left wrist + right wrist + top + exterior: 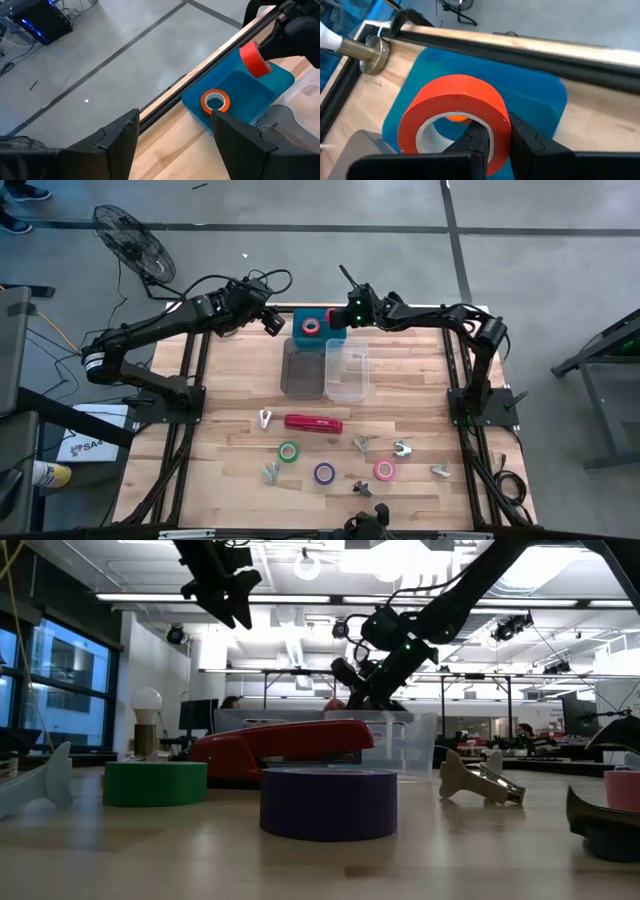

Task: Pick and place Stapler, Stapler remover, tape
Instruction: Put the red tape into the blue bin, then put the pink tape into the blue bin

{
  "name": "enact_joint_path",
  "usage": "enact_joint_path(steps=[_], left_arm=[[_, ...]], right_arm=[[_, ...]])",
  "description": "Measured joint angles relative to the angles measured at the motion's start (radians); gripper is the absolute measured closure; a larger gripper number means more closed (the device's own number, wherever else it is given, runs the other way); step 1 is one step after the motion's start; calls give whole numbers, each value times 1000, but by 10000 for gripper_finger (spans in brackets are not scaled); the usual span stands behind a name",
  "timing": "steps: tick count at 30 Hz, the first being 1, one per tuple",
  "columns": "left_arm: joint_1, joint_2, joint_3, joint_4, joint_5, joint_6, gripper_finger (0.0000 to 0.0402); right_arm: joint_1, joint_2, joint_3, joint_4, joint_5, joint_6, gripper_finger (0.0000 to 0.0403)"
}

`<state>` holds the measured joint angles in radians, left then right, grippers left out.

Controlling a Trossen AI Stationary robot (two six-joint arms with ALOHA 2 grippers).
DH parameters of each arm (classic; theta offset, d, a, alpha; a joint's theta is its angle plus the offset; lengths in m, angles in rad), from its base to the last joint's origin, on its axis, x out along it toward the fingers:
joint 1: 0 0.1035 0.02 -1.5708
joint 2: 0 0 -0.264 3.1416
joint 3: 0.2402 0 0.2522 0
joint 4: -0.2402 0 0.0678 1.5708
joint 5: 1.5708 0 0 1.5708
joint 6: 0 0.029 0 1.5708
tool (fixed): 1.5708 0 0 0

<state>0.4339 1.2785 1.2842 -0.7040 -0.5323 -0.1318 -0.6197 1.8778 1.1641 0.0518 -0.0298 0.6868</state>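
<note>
Tape, a ring-shaped roll of orange-red tape (454, 117) with a pale core, is pinched by its wall between the closed fingers of the right gripper (492, 145), which holds it on edge above the blue plastic bin (235, 85) at the far edge of the table. A second orange-red roll (215, 100) lies flat inside that bin. The left gripper (172, 127) hovers nearby over the table's far edge, fingers spread wide and holding nothing.

Next to the blue bin sit a smoky grey bin (302, 367) and a clear plastic bin (346, 369), side by side. Nearer the front of the wooden table (230, 380) lies the long red desk stapler (313, 423). In front of it rest a green tape roll (288, 451), a purple tape roll (324, 473) and a pink tape roll (384, 470), each apart from the others. Several small pale metal pieces, probably staple removers (401, 448), are scattered around them, though the overhead view shows them too small to be sure.
</note>
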Motion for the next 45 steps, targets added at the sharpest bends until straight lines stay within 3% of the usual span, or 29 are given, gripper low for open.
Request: enact_joint_path(steps=[16, 30, 45], left_arm=[[0, 0, 0, -1, 0, 22, 160], [0, 0, 1, -1, 2, 22, 160], [0, 0, 1, -1, 2, 20, 160]], right_arm=[[-1, 0, 0, -18, -41, 30, 332], [-4, 0, 0, -17, -52, 20, 215], [-49, -1, 0, -18, -148, 31, 212]])
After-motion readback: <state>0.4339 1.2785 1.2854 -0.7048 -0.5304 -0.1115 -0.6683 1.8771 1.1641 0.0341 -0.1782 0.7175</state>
